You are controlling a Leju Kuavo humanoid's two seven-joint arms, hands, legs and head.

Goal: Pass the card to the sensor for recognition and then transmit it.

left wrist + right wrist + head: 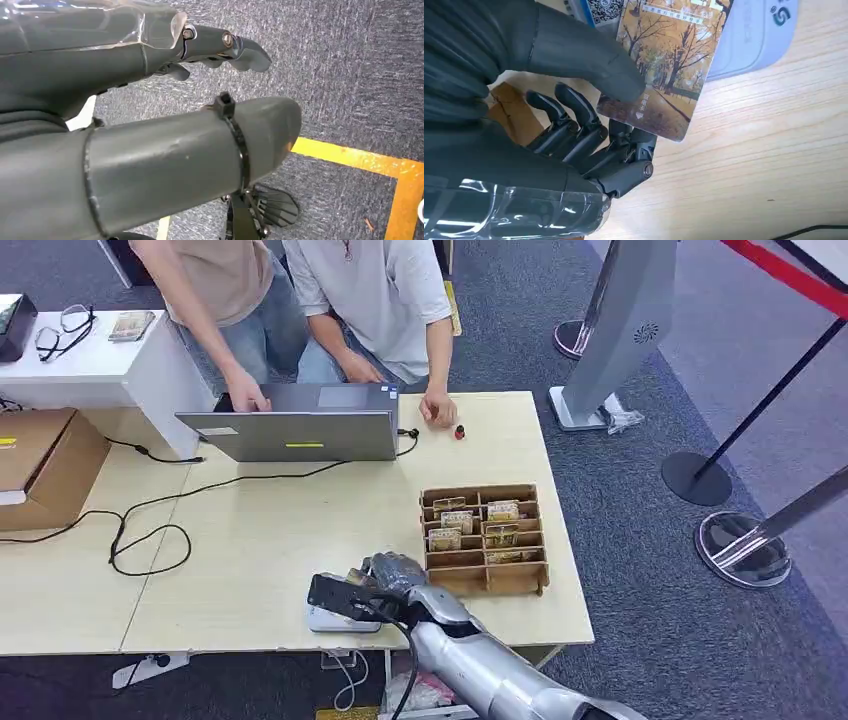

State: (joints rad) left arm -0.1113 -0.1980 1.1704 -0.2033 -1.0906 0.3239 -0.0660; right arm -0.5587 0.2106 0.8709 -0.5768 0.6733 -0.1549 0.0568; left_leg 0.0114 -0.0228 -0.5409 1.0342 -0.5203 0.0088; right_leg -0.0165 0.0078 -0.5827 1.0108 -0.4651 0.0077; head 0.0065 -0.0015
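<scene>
Right robot hand (pixel 589 135) pinches the card (pixel 664 65) between the thumb on its printed face and the fingers underneath; the card shows an autumn avenue of trees. In the right wrist view the card's far end overlaps the grey-white sensor (pixel 754 35), upper right of the frame, while its near end hangs over bare counter (pixel 764 165). In the head view the same hand (pixel 392 575) sits at lower centre, just left of the wooden card box (pixel 485 538), with the sensor's pale base (pixel 335 620) partly hidden below it. Left robot hand (pixel 150 150) hangs over grey carpet, fingers apart, holding nothing. Two people are at a laptop (pixel 295 430) at the far edge, upper centre. Judgement: the step in hand is presentation for reading, with the handover to follow. To do it well, bring the card flat and parallel over the reader's face, cover more of the pad, hold steady until the reading registers, and keep the pinch near the card's edge so the fingers underneath do not sit between card and pad. Whether card and sensor touch cannot be told.
</scene>
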